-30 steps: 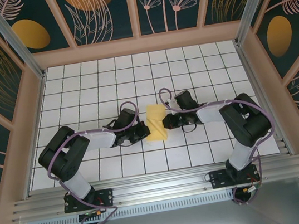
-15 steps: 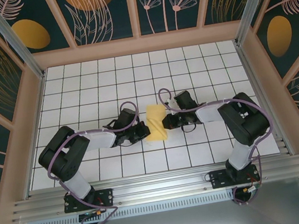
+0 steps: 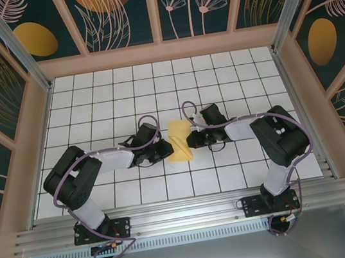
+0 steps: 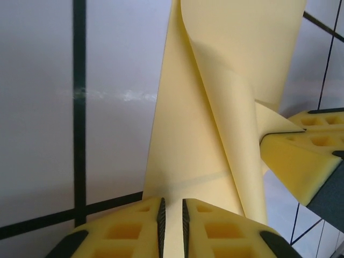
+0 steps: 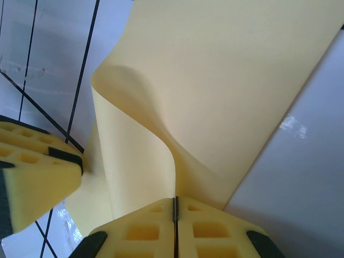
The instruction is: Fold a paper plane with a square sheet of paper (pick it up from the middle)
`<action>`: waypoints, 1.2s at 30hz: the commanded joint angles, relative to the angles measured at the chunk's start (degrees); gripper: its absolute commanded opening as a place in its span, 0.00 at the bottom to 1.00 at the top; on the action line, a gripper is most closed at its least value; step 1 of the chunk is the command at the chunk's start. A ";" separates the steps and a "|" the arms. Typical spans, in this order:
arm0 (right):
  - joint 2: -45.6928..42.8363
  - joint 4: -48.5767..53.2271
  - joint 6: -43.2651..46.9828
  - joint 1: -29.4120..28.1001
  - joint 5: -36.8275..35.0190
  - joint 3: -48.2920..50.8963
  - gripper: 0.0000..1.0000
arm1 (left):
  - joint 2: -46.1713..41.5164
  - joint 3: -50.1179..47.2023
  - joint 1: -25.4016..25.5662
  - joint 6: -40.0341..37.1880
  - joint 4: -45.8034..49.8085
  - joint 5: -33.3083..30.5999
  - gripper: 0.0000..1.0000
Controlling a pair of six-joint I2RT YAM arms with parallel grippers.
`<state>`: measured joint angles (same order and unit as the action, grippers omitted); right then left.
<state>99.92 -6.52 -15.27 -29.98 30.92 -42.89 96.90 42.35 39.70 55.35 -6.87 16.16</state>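
Paper at centre stage: the square sheet of paper (image 3: pixel 179 141) sits in the middle of the white gridded table (image 3: pixel 109 99), squeezed between the two arms and looking from above like a narrow, buckled yellow strip rather than a flat square. On its left edge, the left pincer (image 3: pixel 162 148) comes in low from the side. Look through the left wrist camera and its yellow foam fingers (image 4: pixel 134 226) stand a thin crack apart, with the sheet's near edge lying right at that gap, so the jaws are slightly parted and not clamping the paper. Over on the other edge, the right pincer (image 3: pixel 192 140) faces it from the opposite side, and the right wrist camera tells a different story: the two pads (image 5: pixel 142 231) are pressed together into a single dark seam, with the paper's edge running straight into it, so this one is pinching the sheet tight. Between the two, the paper is anything but flat. One flap curls over in a soft roll and sweeps down toward the right pincer's seam, while a broad pale-yellow panel rises beyond it. Each pincer's foam tip shows at the side of the other's wrist view, so the two are close together with the sheet between them. Black grid lines (image 4: pixel 79 107) of the table show past the paper's edges.
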 commanded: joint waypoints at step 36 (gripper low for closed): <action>2.29 1.46 0.55 -0.51 -2.71 0.74 0.10 | 10.24 10.66 -0.07 3.55 -4.45 0.20 0.24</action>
<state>99.96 -6.68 -15.33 -30.09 30.50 -42.87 106.15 54.04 39.66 58.78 -10.90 16.47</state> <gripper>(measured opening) 0.098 0.241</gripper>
